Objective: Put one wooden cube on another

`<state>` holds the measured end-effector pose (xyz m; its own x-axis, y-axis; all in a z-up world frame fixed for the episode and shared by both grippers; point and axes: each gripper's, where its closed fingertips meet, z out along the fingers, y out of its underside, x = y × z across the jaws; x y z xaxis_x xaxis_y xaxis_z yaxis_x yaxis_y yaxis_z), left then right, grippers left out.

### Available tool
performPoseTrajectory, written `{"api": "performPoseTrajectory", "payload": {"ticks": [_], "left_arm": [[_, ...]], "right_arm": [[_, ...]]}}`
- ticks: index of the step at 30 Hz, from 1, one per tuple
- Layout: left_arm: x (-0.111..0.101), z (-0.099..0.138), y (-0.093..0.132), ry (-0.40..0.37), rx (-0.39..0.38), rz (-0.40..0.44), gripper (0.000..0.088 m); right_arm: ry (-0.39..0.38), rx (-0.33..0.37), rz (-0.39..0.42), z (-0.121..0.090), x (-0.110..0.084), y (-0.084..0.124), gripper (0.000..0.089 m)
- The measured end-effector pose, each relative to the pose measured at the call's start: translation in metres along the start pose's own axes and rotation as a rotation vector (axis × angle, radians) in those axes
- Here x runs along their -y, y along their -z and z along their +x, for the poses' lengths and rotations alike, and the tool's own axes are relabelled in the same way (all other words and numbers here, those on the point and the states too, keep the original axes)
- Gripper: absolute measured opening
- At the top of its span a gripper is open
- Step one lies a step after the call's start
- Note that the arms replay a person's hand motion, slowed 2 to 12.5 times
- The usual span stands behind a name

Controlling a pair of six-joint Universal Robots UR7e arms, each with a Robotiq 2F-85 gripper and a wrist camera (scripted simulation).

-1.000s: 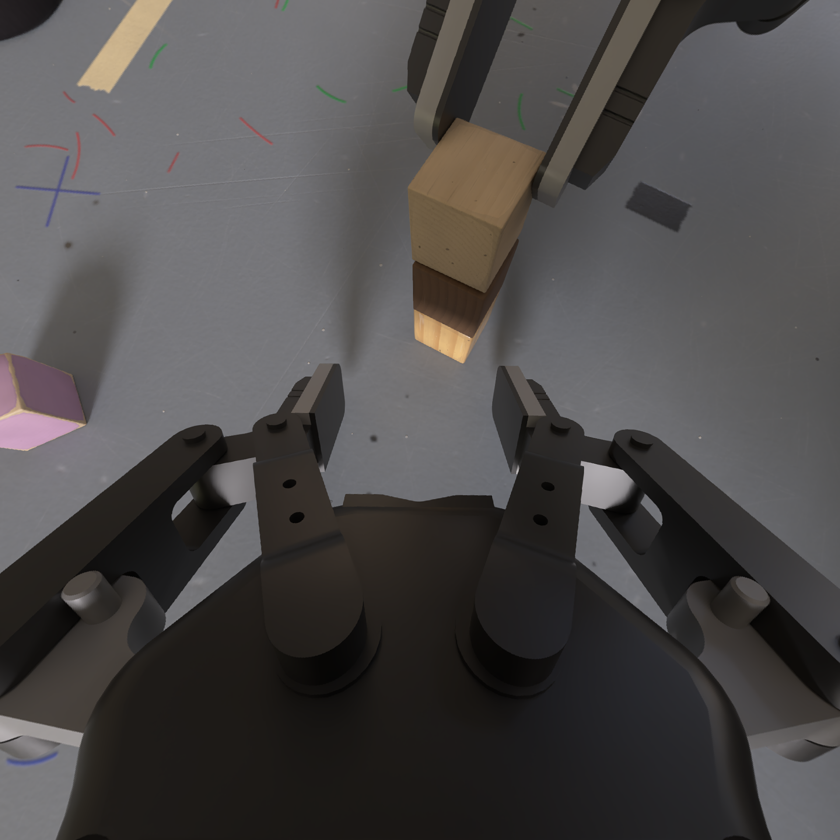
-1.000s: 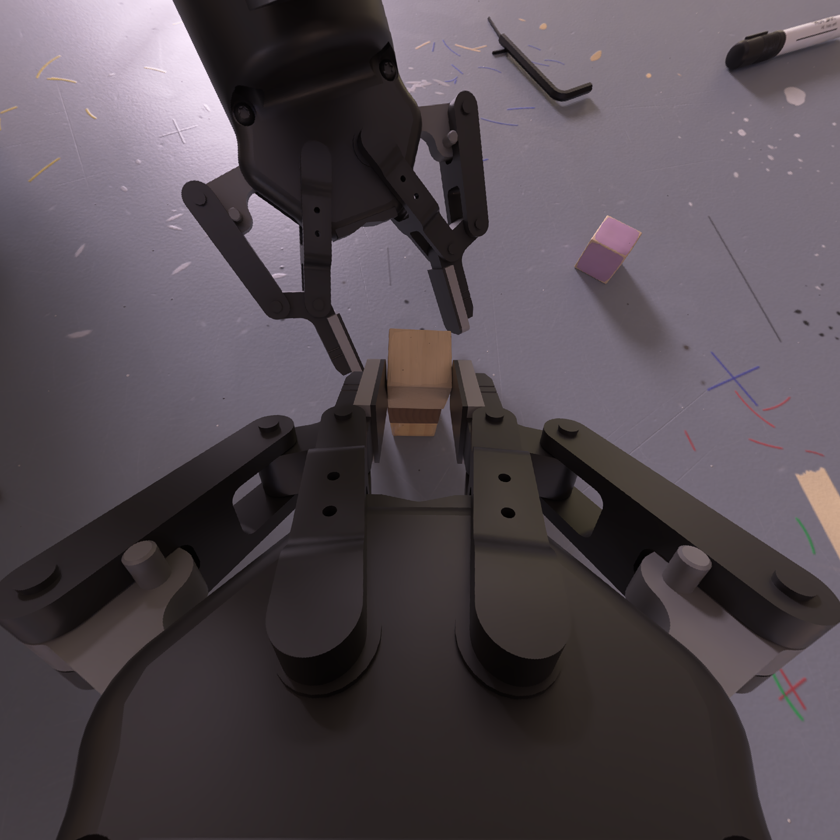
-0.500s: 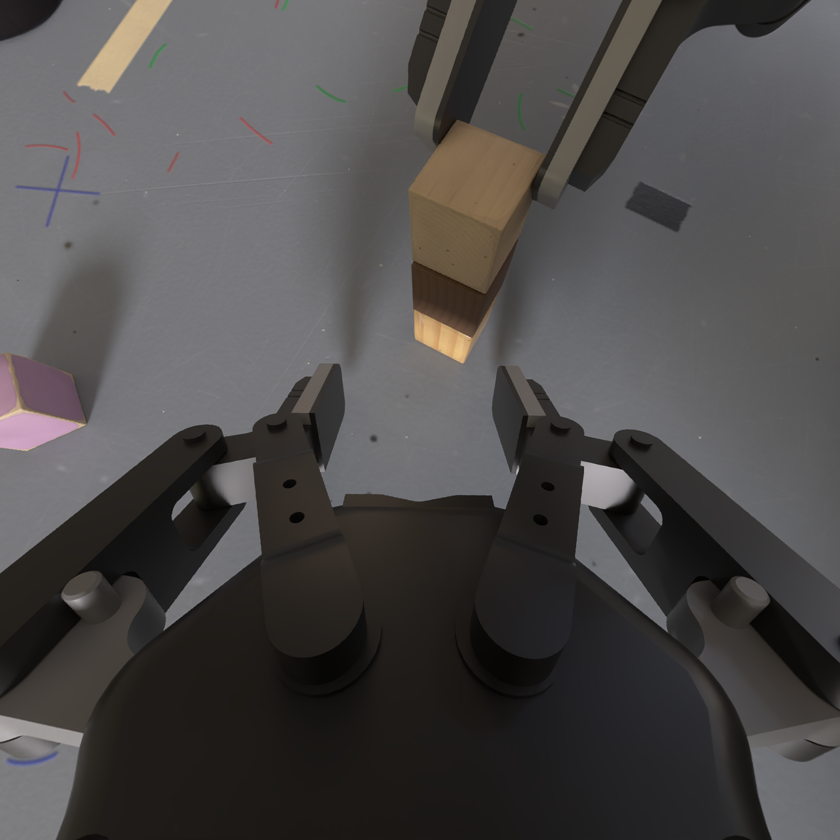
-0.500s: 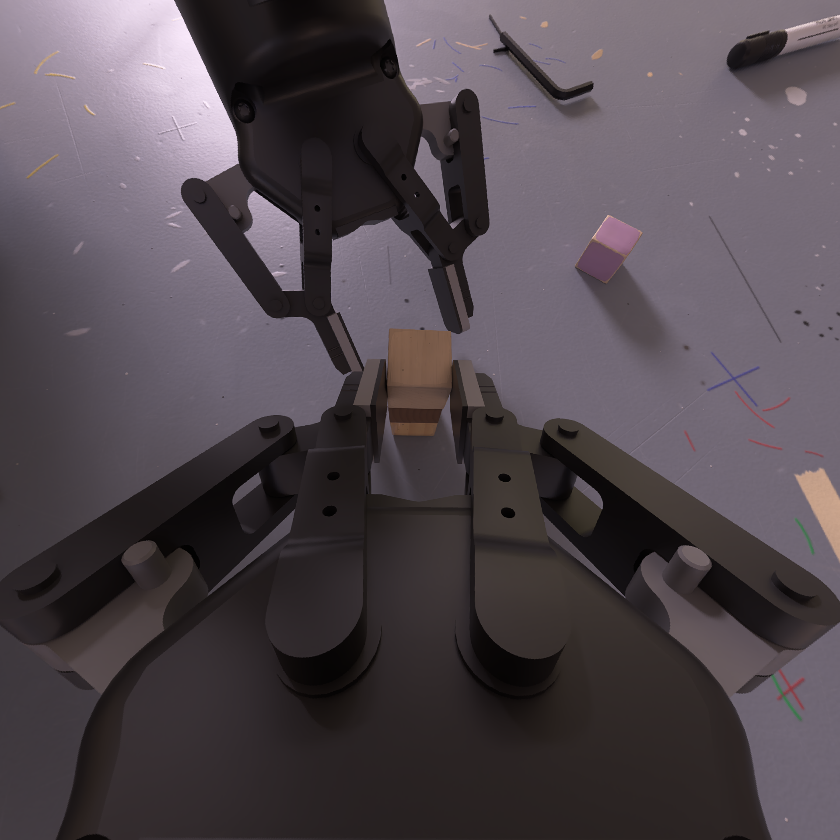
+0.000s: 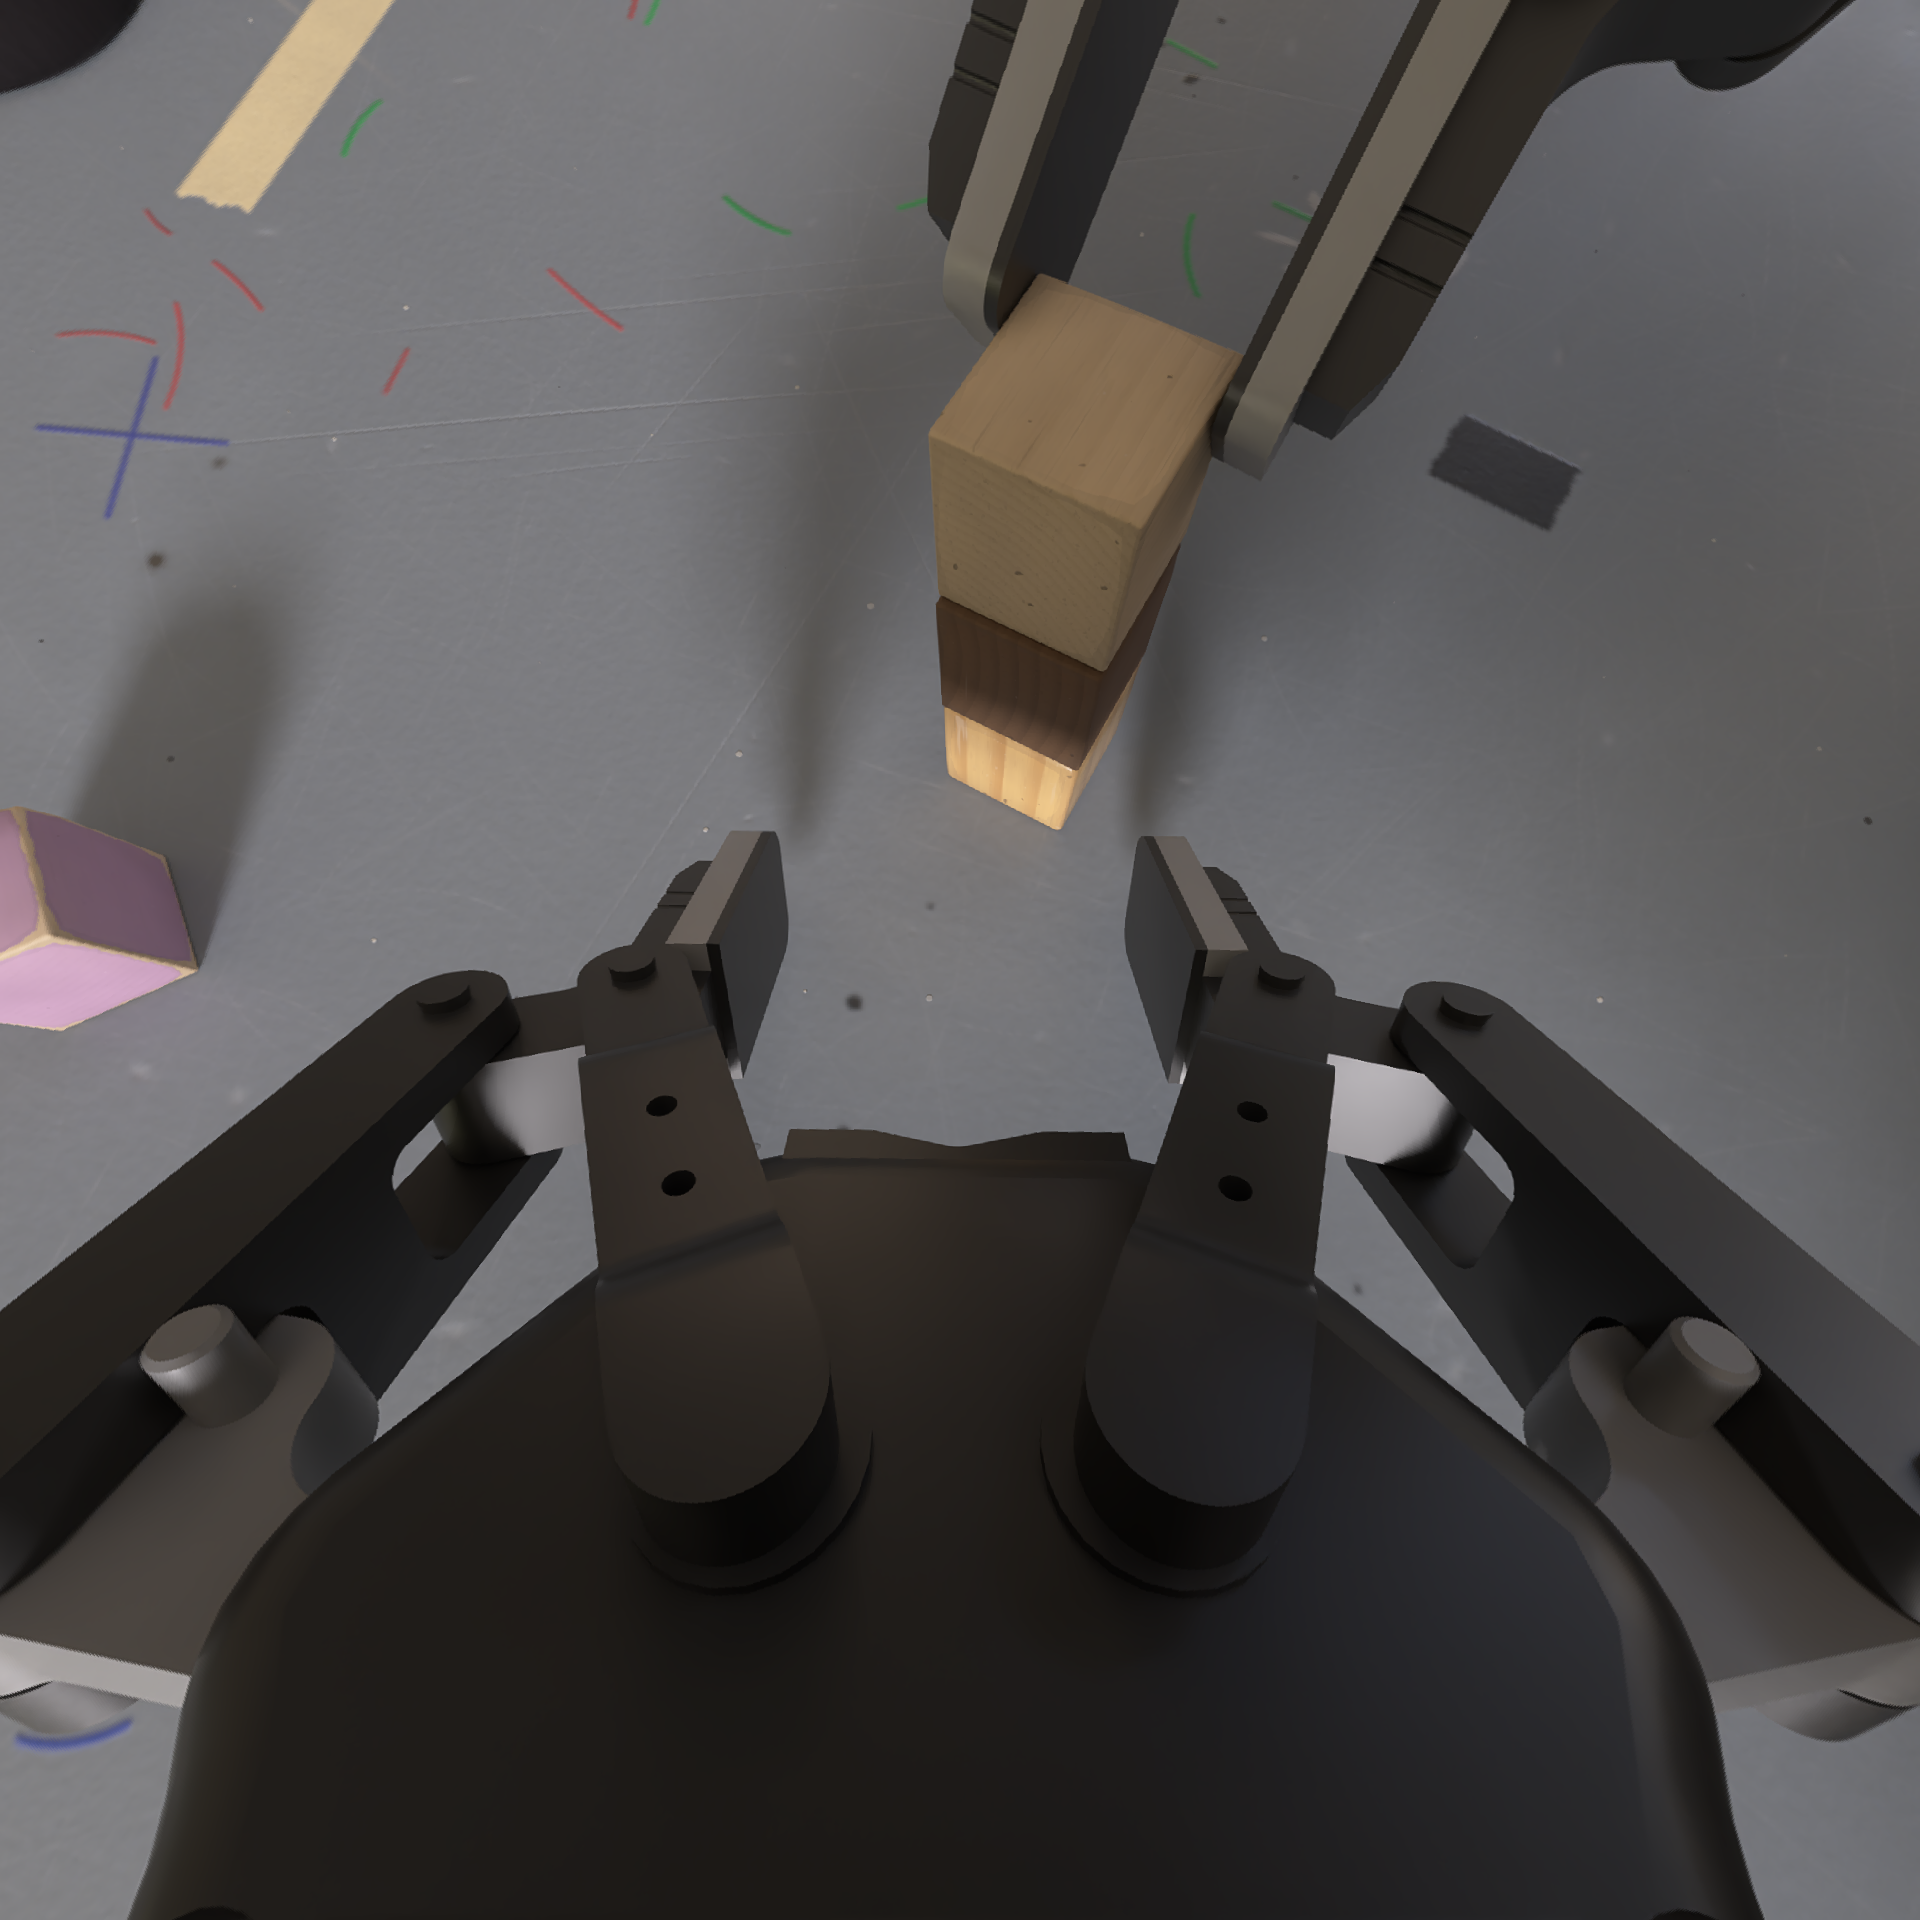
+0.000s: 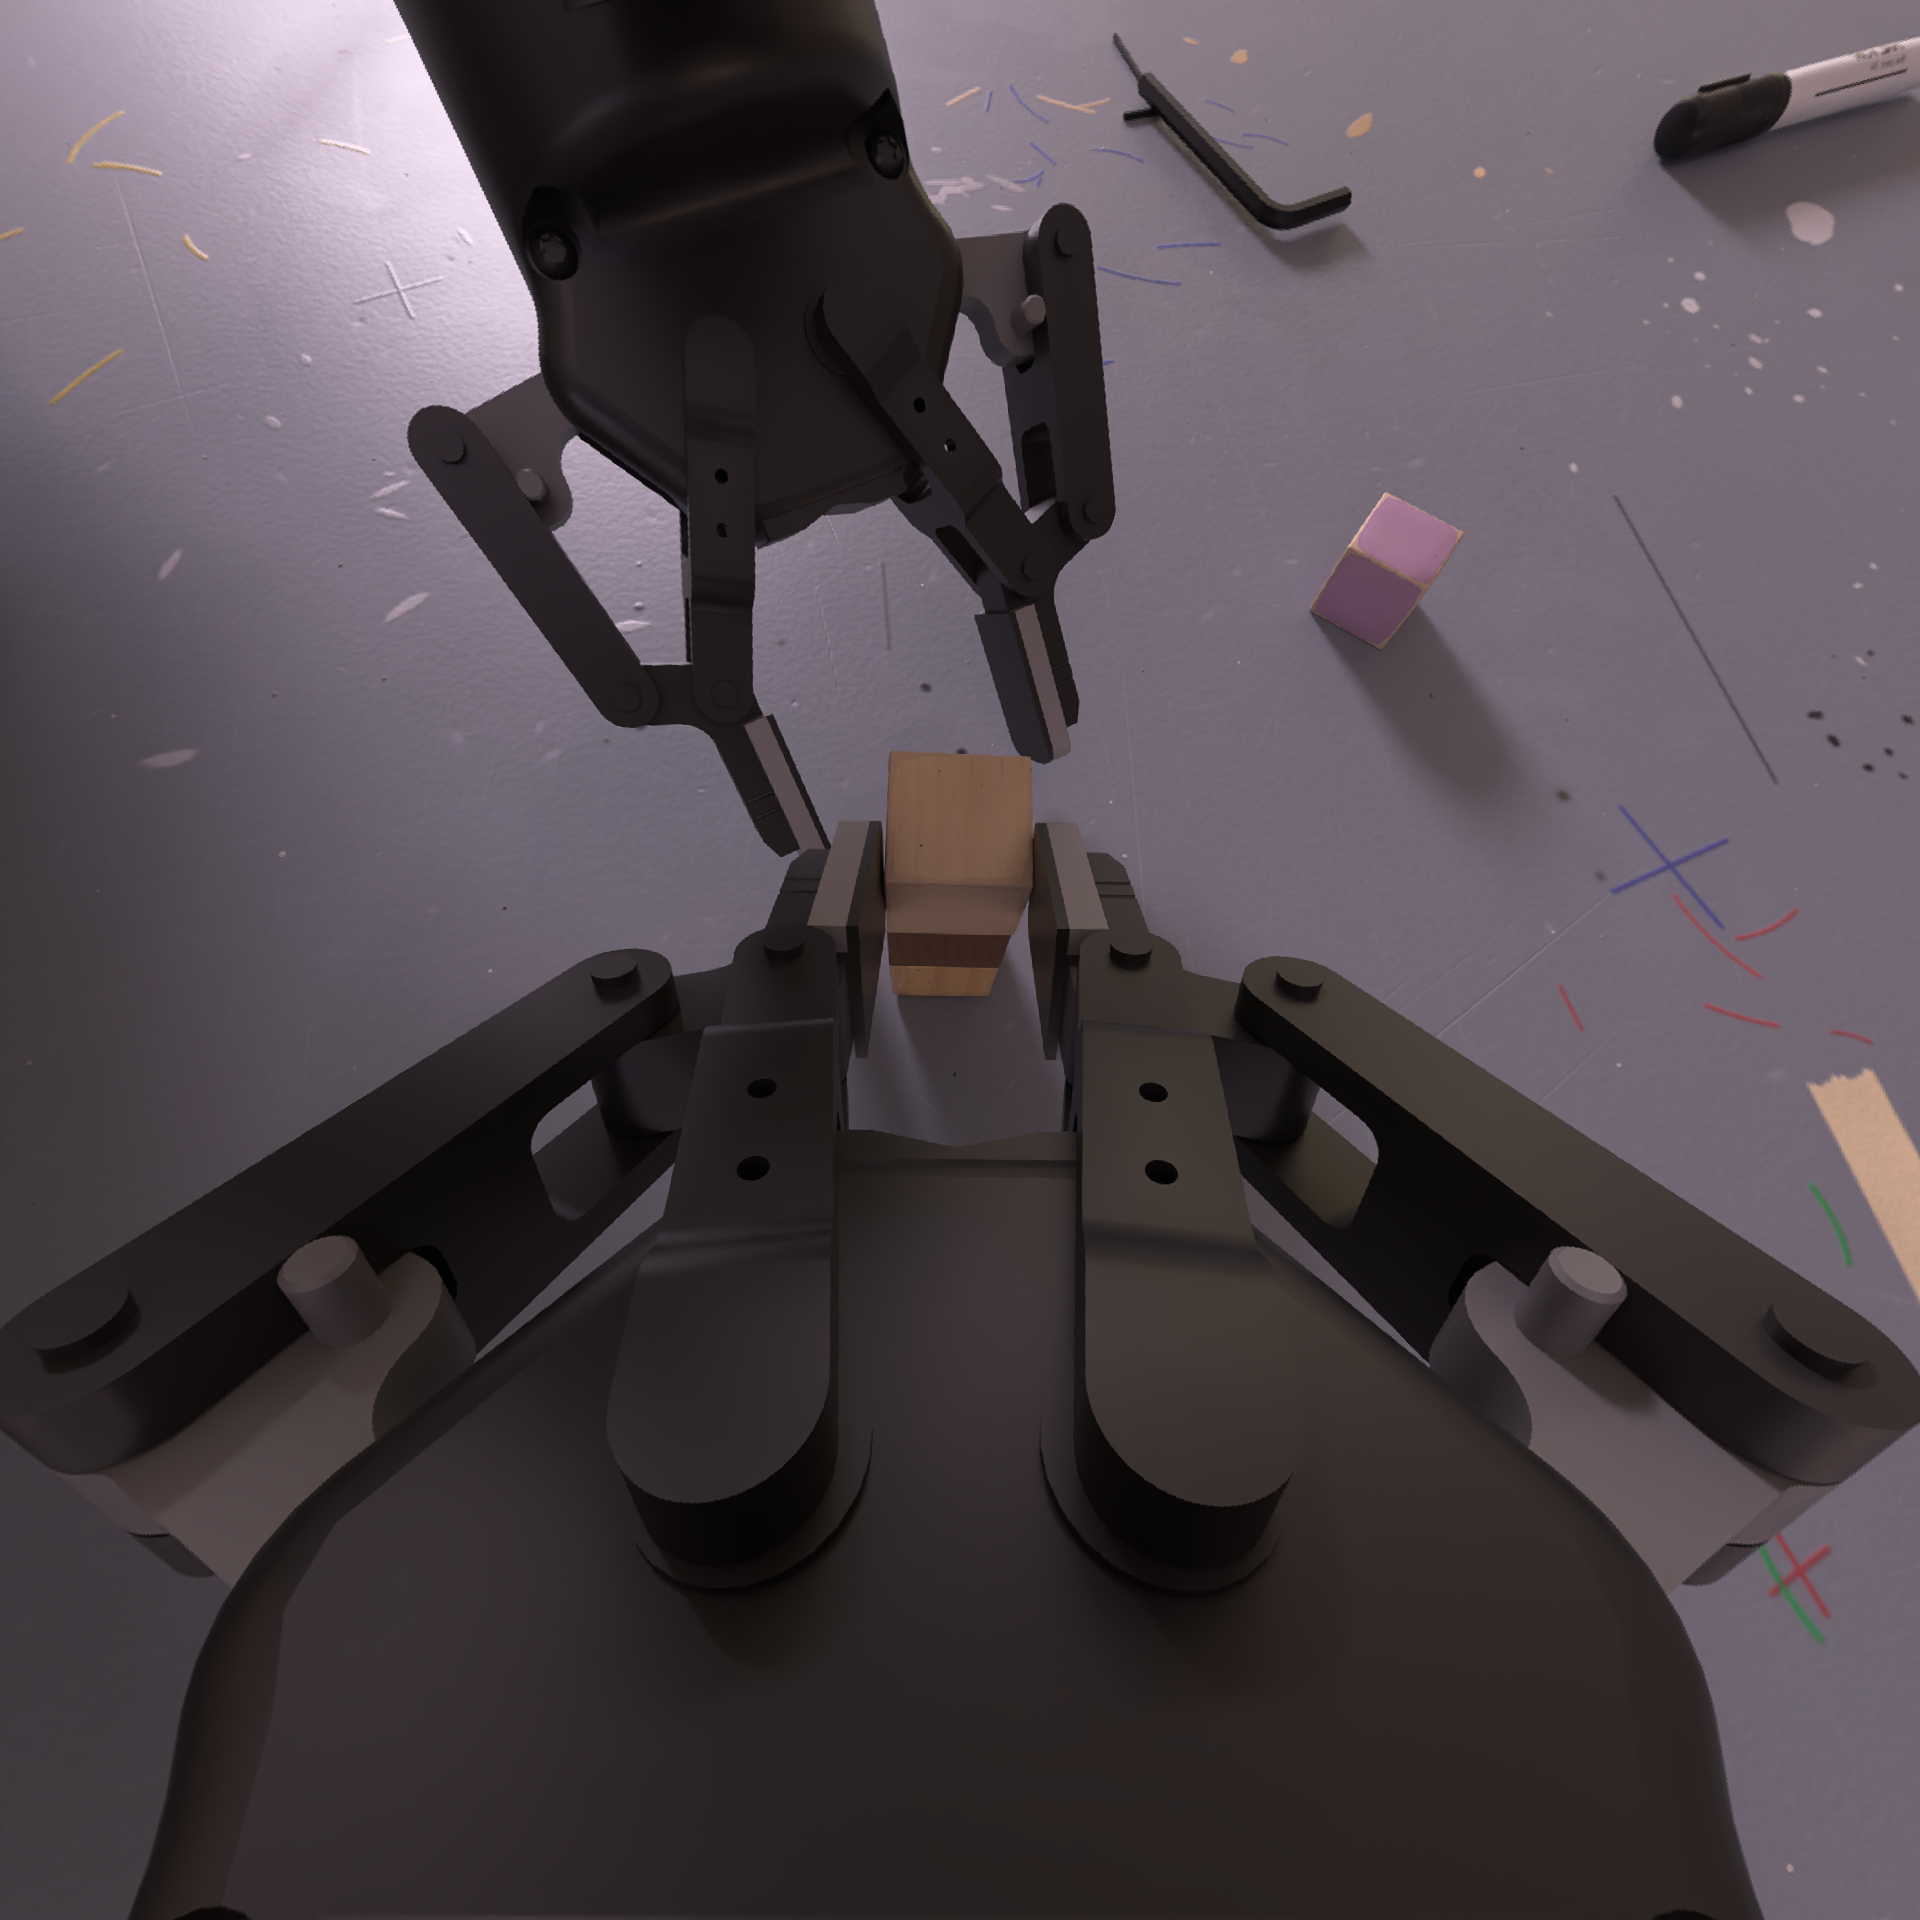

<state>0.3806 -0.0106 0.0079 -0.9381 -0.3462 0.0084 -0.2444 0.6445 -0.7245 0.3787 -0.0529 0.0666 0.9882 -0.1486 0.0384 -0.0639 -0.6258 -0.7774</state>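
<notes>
A light wooden cube sits on top of a second wooden cube, which is mostly in shadow and rests on the grey table. My right gripper is shut on the light wooden cube, one pad on each side; the lower cube shows below it. The right gripper also shows in the left wrist view. My left gripper is open and empty, just short of the stack. It also shows in the right wrist view, hanging behind the stack.
A pink cube lies to the left of the left gripper and also shows in the right wrist view. An Allen key and a marker lie far off. A tape strip is stuck on the table.
</notes>
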Motion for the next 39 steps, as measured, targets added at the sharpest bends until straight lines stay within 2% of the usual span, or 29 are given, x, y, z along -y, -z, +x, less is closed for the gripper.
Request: {"api": "performPoseTrajectory", "payload": {"ticks": [31, 32, 39], "left_arm": [[0.0, -0.0001, 0.0, 0.0, 0.0, 0.0, 0.0588], [0.0, -0.0001, 0.0, 0.0, 0.0, 0.0, 0.0588], [0.0, -0.0001, 0.0, -0.001, 0.001, 0.0, 0.0587]], "right_arm": [[-0.009, 0.016, 0.015, -0.0025, 0.0019, -0.0006, 0.0253], [-0.011, 0.018, 0.019, -0.0028, 0.0024, -0.0004, 0.0286], [-0.025, 0.021, 0.036, -0.002, 0.005, 0.0012, 0.0322]]}}
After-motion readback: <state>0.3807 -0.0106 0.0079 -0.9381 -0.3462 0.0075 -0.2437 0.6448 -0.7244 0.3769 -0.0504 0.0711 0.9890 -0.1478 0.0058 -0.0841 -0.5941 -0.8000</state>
